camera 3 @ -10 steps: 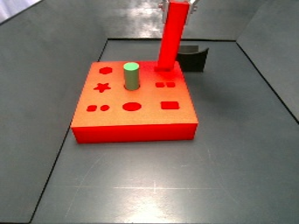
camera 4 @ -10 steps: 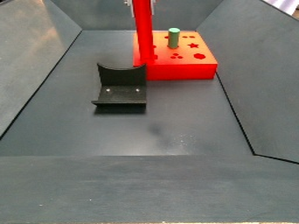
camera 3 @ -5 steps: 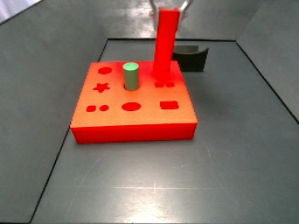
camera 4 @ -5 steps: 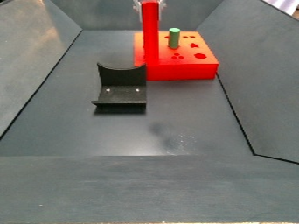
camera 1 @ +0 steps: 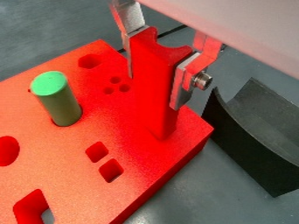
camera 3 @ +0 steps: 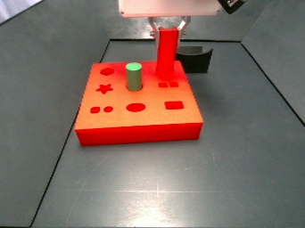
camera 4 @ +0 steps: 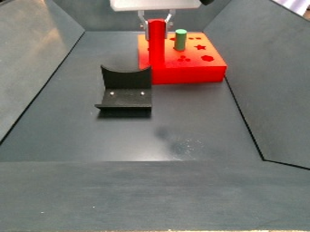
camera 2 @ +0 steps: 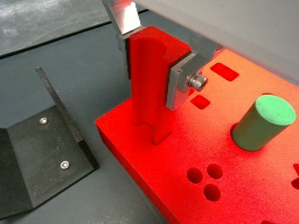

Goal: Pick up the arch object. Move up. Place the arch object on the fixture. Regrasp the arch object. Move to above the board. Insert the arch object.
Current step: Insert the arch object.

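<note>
We see the end effector [camera 1: 160, 54] pinching the arch object [camera 1: 152, 87], a slim, bright red bar standing upright with its lower end sunk into the board [camera 1: 152, 179] near the edge.

Gripper [camera 2: 158, 54] jaws clamp upright arch object [camera 2: 152, 83], lower end sunk in board [camera 2: 222, 153].

The pincer [camera 1: 160, 57] hangs straight down at the back of the worktop, toward twelve o'clock, its silver fingers [camera 2: 184, 80] clamped on the upright arch object [camera 3: 167, 56].
</note>
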Robot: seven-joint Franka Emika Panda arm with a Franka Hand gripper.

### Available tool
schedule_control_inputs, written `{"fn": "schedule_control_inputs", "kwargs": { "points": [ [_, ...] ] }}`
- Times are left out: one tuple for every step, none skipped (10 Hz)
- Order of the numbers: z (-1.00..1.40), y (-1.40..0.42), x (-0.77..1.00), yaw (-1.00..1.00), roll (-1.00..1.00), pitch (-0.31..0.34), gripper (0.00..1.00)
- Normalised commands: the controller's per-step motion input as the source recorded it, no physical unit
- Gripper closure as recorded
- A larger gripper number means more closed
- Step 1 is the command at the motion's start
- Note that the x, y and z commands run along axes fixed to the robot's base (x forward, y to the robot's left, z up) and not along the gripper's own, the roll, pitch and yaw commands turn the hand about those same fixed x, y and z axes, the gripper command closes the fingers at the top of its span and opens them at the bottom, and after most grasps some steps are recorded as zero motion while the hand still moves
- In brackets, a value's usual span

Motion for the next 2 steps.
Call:
{"fn": "schedule_control_inputs", "kwargs": {
  "points": [
    [-0.03,0.00,0.00,0.00,-0.02,-0.047,1.00],
    [0.00,0.00,0.00,0.00,0.00,0.000,1.00]
  ]
}}
